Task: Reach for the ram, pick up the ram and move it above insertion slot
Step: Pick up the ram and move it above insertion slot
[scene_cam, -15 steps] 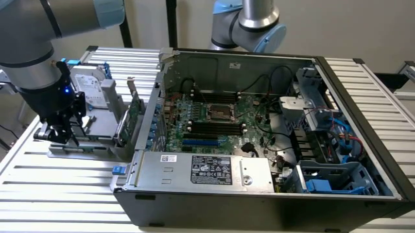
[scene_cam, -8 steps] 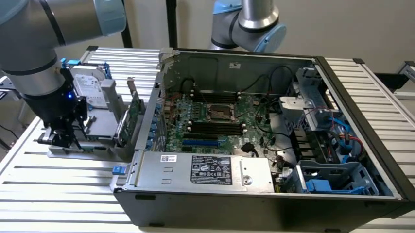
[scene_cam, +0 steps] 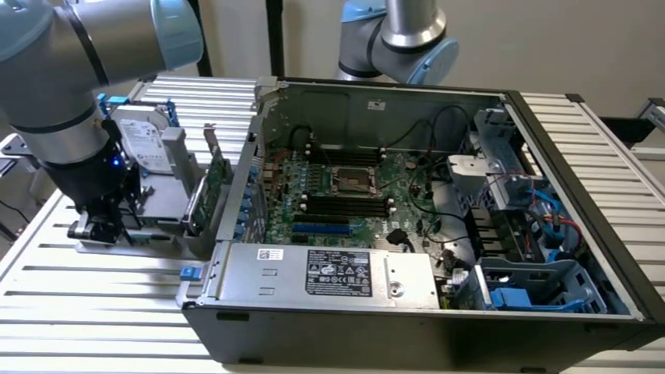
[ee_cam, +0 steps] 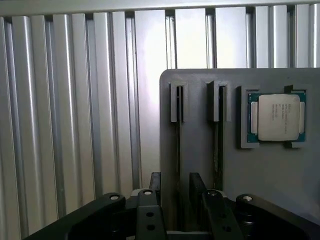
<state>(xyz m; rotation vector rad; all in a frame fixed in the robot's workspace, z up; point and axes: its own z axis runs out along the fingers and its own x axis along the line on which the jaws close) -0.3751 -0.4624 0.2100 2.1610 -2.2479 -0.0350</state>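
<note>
Near the surface's [scene_cam: 93, 296] edge at the exterior view's left, the pincer [ee_cam: 175, 189], fingers [ee_cam: 155, 185] spread, straddled the ram [ee_cam: 178, 145] standing on edge in its grey holder [ee_cam: 200, 90]; the insertion slot [scene_cam: 343, 202] lay well apart inside the computer case [scene_cam: 416, 335].

ram [ee_cam: 178, 150] lower end behind gripper [ee_cam: 175, 182], gripper base cropped

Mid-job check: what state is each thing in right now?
gripper: fingers open, straddling the ram.
ram: on edge in its holder groove, not lifted.
processor chip: seated flat in the holder's recess.
computer case: open, side panel off.
insertion slot: empty.
</note>
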